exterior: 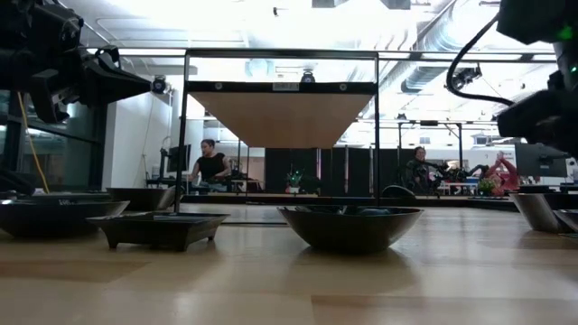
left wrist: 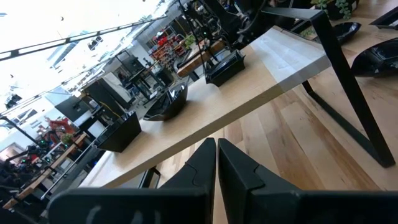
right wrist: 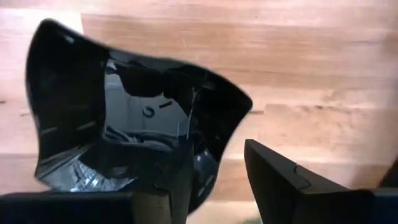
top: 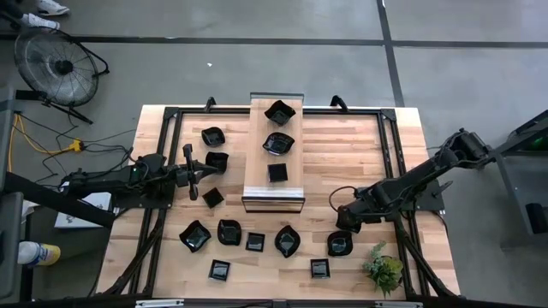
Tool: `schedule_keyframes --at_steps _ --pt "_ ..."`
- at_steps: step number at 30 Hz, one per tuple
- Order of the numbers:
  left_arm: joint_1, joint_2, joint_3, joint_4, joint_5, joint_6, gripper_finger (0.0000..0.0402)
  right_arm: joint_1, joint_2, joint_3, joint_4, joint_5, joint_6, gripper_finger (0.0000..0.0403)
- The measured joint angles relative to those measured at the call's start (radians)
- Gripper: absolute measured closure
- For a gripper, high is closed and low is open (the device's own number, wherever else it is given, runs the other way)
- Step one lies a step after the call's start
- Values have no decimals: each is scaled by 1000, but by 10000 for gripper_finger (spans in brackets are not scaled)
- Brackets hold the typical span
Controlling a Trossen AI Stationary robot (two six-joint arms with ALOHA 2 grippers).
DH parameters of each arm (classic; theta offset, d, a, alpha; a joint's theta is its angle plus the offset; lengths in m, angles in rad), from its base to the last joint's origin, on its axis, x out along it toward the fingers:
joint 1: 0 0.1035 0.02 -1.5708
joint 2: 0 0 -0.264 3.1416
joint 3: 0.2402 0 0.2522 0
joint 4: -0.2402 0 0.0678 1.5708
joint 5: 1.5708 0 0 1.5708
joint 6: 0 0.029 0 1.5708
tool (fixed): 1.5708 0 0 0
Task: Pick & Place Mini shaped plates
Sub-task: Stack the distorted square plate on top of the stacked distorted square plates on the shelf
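The right gripper (right wrist: 214,180) hangs low over the wooden table (top: 360,154) at about four o'clock from the centre. Its fingers (right wrist: 273,180) stand apart, straddling the rim of a glossy black plate (right wrist: 124,112), one finger inside the dish and one outside; whether they press on the rim is hard to tell. The left gripper (left wrist: 216,168), fingers together and empty, hovers at nine o'clock beside the raised wooden shelf (top: 274,184). Three mini shaped plates (top: 278,144) sit on that shelf; the others are scattered around it from four to eleven o'clock. A small green plant (top: 383,268) stands at five o'clock. In the low view both grippers are cut off.
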Motion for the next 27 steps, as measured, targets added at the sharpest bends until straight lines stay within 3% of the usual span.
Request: schedule_keyframes --at_steps 13,27 --pt "0 0 0 0 0 0 389 -3 0 -32 43 24 -5 274" --pt "0 0 0 0 0 0 389 -3 -1 -29 57 31 -24 382"
